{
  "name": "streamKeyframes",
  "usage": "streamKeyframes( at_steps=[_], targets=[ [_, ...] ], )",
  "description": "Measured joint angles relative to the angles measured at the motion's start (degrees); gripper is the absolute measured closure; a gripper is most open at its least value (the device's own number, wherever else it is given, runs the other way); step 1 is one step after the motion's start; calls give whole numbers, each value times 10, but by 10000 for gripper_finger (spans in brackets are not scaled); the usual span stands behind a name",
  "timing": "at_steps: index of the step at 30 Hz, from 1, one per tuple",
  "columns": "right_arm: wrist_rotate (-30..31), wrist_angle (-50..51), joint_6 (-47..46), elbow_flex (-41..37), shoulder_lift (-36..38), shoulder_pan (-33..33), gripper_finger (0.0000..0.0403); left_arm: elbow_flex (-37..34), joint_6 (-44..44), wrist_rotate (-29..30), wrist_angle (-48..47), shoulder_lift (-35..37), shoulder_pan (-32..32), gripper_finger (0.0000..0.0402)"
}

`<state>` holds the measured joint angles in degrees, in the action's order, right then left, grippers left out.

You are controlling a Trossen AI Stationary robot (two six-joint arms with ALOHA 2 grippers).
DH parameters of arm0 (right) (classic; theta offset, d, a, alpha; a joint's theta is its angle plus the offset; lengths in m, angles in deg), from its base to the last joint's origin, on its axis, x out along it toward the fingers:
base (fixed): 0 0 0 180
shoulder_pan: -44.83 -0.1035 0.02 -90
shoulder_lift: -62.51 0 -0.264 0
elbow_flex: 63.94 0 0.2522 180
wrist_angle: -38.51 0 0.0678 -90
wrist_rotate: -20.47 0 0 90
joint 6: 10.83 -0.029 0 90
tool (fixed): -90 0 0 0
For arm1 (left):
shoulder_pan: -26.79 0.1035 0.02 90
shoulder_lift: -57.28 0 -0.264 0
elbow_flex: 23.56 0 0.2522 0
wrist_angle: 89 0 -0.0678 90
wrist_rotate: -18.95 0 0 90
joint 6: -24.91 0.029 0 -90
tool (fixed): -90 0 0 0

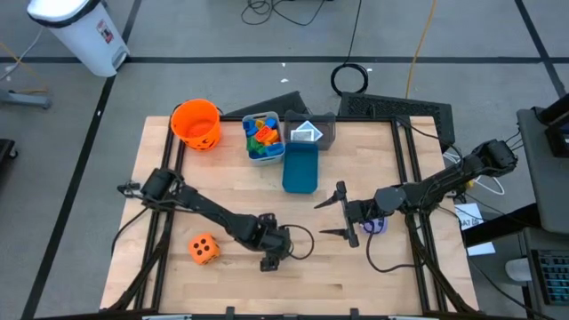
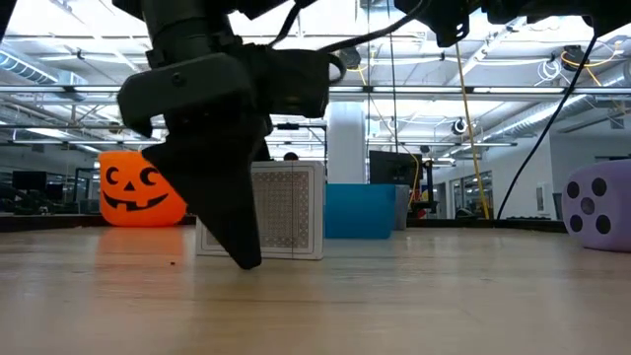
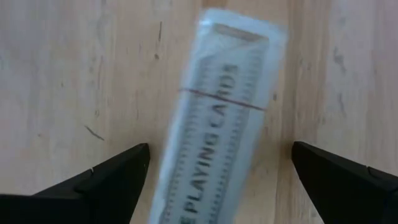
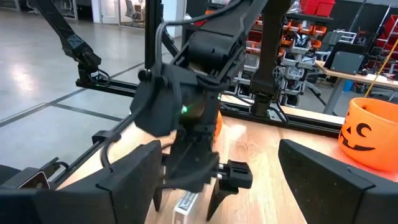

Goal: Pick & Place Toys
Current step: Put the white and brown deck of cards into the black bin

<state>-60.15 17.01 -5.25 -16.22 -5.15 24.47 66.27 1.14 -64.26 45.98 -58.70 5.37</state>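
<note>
Presently, item one: left gripper [image 1: 269, 260], near the front middle of the pale wooden bench [image 1: 356, 276], pointed down. Its dark fingers [image 3: 106, 183] are spread wide, one on either side of the object below, touching neither face as far as the wrist view shows.

Item two: a boxed deck of playing cards, pale grey, wrapped in clear film [image 3: 217, 130], standing on its narrow edge on the bench between those fingers and slightly askew to them. Judged light and rigid, with a slick wrapper likely to slip under a shallow pinch; best taken across its narrow width near the middle of its length, the fingers first turned square to its long sides. The right wrist view shows it as a small white slab [image 4: 185, 204] under the left gripper.

Item three: right gripper [image 1: 342, 213], hovering right of centre, fingers spread and holding nothing.

Item four: orange foam die with dark dots [image 1: 204, 249], on the bench just left of the left arm, untouched.

Item five: purple die with dark dots [image 1: 375, 226], partly hidden beneath the right arm.

Item six: at the far edge, an orange pumpkin-face bucket [image 1: 196, 123]; a grey bin of multicoloured plastic blocks [image 1: 262, 135]; a dark bin holding flat picture cards [image 1: 307, 133]; an empty blue bin [image 1: 300, 169].
</note>
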Motion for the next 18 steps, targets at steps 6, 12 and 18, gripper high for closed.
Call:
streamKeyframes(
  at_steps=[6,12,18],
  targets=[
    [-1,0,-4,0,0,0,90,0,-9,0,-1,0,6,2],
    [-2,0,-5,0,0,0,90,0,21,1,-2,0,6,61],
    [-5,31,-40,0,0,0,90,0,37,-9,-20,0,6,220]
  ],
)
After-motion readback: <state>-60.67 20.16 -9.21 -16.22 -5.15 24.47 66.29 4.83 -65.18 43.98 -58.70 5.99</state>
